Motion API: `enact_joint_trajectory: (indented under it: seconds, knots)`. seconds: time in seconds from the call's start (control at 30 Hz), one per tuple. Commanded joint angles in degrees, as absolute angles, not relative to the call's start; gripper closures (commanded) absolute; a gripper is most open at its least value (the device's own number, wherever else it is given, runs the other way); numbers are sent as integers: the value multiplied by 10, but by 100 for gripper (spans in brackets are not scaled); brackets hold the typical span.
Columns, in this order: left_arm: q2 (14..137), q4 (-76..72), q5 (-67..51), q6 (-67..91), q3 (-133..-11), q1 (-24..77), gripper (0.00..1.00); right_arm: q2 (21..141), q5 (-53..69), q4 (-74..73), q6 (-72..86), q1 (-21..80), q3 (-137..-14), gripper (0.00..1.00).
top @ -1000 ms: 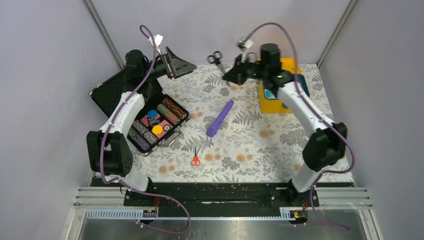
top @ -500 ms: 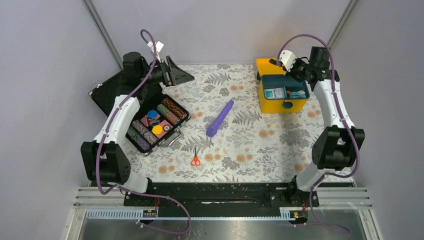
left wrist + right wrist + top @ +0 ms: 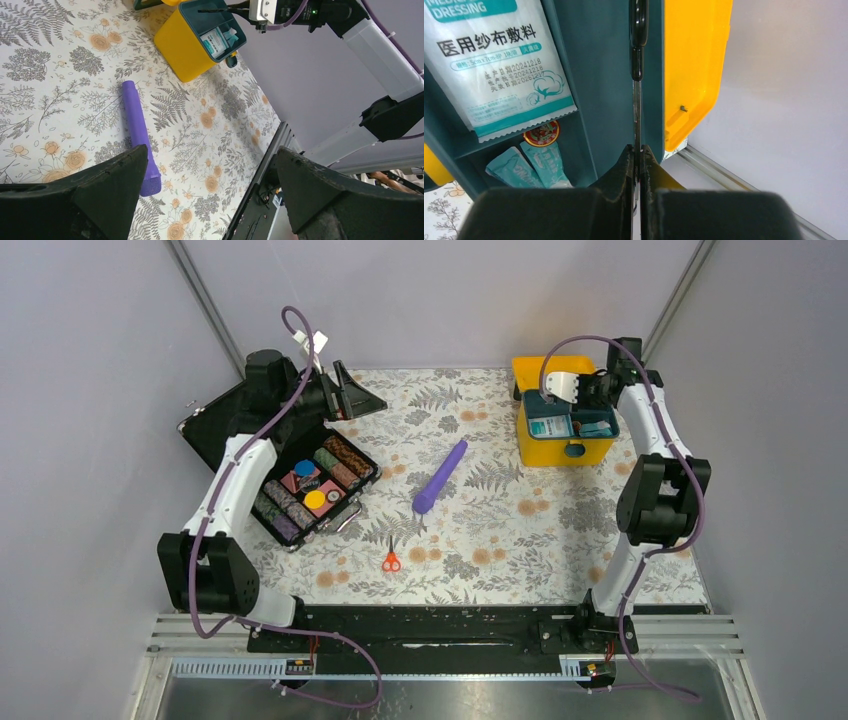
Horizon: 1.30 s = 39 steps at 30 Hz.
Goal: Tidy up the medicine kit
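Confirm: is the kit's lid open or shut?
Open. The lid of the kit is swung back, and packets inside show from above.

We find the medicine kit (image 3: 556, 450), a boxy yellow case, standing upright at far right, lid (image 3: 541, 368) hinged open rearward; its teal divided tray (image 3: 599, 75) holds a white dressing packet (image 3: 499, 65) and teal sachets (image 3: 531, 167)
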<state>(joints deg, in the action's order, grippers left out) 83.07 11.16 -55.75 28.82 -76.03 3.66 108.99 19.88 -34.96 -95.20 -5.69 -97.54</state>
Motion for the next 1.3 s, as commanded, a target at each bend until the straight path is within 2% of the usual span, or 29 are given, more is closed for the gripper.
enact_joint_trajectory:
  seconds: [0.0,0.4,0.57,0.73,0.83,1.0,1.1,1.27]
  knots:
    - [802,121,-539,262,-756,33,1,1111,180,-363,-993,-59,-1018,100]
    - [801,125,-533,261,-758,29,1,1152,143,-295,-980,-59,-1017,100]
    - [798,123,-533,261,-752,29,1,1147,122,-293,-981,-59,-1012,82]
    - [798,106,-534,272,-743,29,1,1140,111,-293,-979,-60,-1006,81]
    - [800,96,-537,281,-740,29,1,1137,111,-293,-972,-60,-1006,75]
    - [801,84,-540,292,-735,29,1,1132,108,-294,-969,-60,-1000,73]
    - [801,81,-541,293,-732,29,1,1124,104,-297,-969,-60,-996,67]
    - [798,78,-540,295,-726,29,1,1103,104,-323,-960,-62,-1002,65]
